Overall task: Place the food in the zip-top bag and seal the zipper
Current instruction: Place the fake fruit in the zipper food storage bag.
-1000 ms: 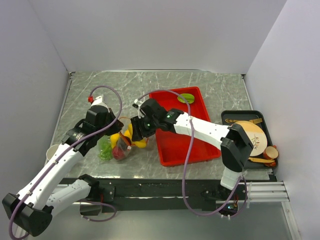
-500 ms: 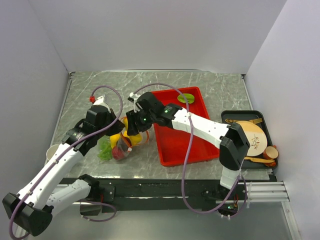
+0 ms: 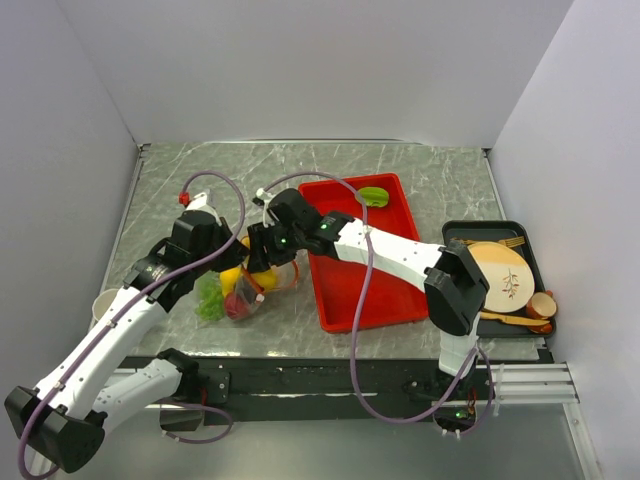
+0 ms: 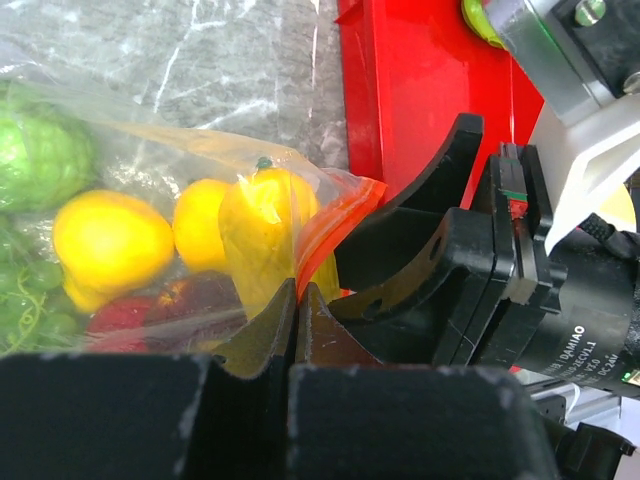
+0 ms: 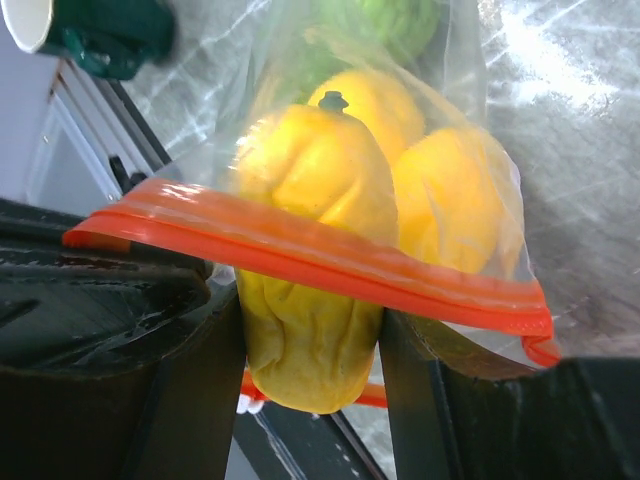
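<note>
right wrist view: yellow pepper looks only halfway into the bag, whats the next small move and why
Probably push the yellow pepper a little deeper into the zip-top bag before letting go. The right gripper holds it with the zipper strip crossing its middle, so its lower end sits outside the mouth, while the left gripper pinches the bag's edge.
</note>
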`<state>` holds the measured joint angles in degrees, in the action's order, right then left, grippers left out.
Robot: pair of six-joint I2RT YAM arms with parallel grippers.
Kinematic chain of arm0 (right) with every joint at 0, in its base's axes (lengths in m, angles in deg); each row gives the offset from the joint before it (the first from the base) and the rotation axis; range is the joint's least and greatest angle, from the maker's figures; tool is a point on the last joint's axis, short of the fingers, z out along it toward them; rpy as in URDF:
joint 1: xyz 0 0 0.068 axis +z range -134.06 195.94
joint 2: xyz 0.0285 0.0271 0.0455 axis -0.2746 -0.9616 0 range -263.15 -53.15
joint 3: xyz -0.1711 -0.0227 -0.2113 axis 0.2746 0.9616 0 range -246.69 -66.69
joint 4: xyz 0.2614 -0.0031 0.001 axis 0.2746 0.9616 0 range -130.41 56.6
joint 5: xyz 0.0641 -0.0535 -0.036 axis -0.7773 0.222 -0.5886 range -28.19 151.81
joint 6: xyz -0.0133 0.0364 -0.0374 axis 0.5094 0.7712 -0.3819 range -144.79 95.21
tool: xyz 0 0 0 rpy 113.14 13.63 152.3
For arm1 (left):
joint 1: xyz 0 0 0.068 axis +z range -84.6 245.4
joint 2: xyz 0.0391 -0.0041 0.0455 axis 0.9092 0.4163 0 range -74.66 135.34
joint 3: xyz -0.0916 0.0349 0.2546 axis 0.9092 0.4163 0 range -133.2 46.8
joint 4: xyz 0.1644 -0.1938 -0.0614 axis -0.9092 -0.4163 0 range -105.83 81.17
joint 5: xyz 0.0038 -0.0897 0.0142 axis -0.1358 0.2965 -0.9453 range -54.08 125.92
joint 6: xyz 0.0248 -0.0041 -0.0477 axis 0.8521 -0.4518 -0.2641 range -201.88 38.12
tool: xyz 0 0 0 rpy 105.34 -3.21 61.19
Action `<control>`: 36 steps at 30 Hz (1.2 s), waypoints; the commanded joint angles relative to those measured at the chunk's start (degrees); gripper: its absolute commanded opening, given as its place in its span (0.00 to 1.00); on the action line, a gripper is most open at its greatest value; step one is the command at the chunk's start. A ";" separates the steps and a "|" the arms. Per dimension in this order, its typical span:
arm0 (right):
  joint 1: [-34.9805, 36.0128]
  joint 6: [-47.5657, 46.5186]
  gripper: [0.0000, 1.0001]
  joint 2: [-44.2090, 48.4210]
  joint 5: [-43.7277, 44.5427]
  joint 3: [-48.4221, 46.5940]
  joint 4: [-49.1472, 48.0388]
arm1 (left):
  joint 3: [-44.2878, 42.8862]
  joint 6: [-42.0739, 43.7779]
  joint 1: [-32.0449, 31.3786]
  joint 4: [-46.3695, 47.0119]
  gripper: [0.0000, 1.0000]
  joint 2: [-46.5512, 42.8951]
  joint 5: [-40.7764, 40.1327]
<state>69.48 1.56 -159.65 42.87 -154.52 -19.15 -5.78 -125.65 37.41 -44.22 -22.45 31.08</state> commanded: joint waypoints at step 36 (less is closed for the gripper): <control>2.54 6.61 0.88 4.97 -1.29 0.29 -14.85 | -10.00 -2.46 -0.05 -2.83 0.02 -4.48 -4.91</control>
<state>70.74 11.59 -160.11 36.25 -152.10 -34.34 -12.73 -126.16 38.35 -49.19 -25.82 24.39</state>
